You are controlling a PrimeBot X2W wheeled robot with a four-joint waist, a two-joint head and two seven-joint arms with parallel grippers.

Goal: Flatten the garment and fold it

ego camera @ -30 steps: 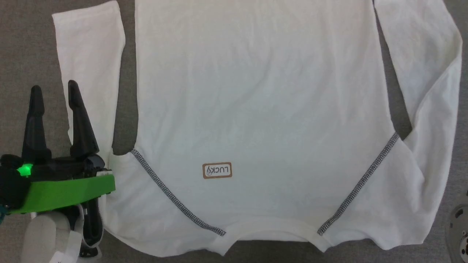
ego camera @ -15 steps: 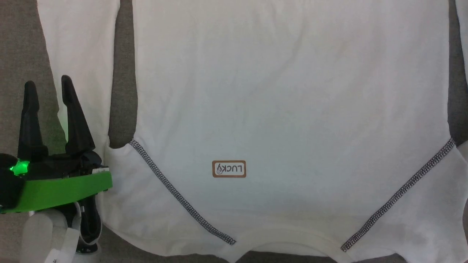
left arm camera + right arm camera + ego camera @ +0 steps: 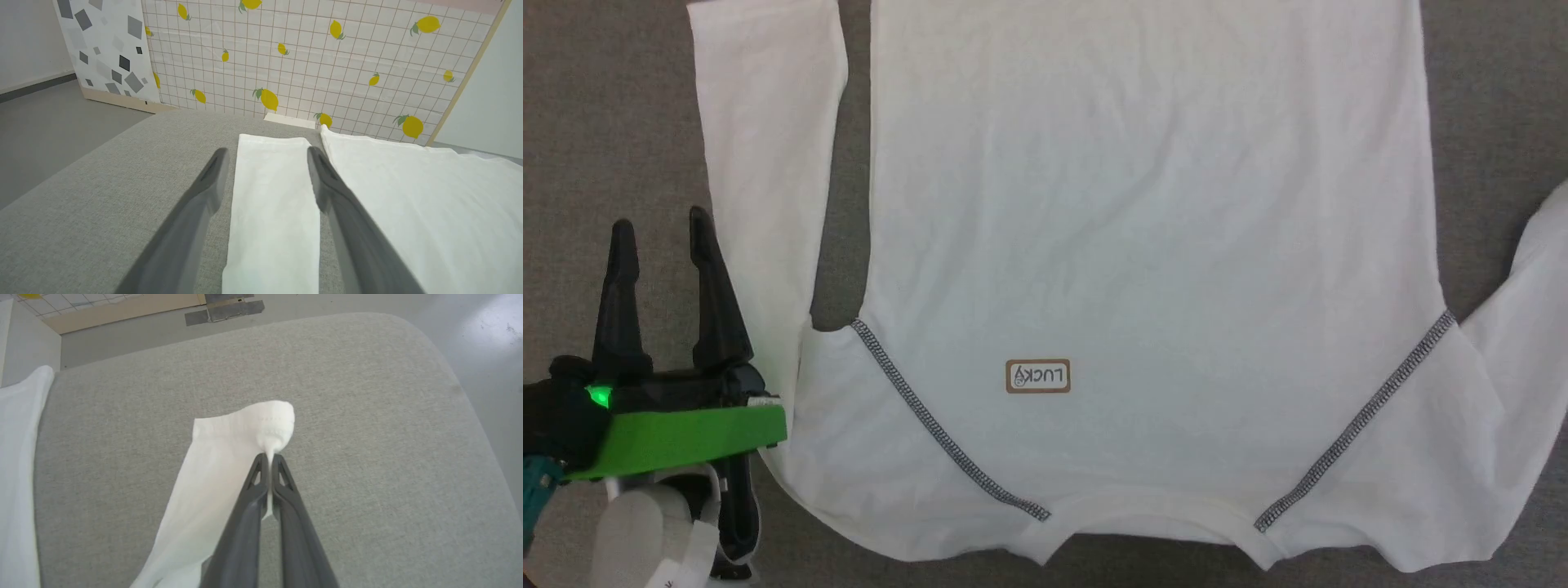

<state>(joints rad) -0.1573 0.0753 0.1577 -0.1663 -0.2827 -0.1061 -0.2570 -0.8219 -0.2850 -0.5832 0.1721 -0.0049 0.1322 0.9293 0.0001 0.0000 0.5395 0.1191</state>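
Shirt (image 3: 1143,204): flat mid worktop (image 3: 367,416), collar at near edge. R hand (image 3: 269,459): just clamped on right cuff (image 3: 249,416); sleeve fold can start. L hand (image 3: 660,220): wide, empty, by left sleeve (image 3: 273,196)

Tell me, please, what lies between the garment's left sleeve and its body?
Only a narrow strip of bare grey surface lies between the sleeve and the body of the garment, as the head view shows.

Left gripper (image 3: 265,153) fingers (image 3: 210,179) wide apart; garment (image 3: 412,192) sleeve (image 3: 273,212) flat on grey surface (image 3: 102,204).
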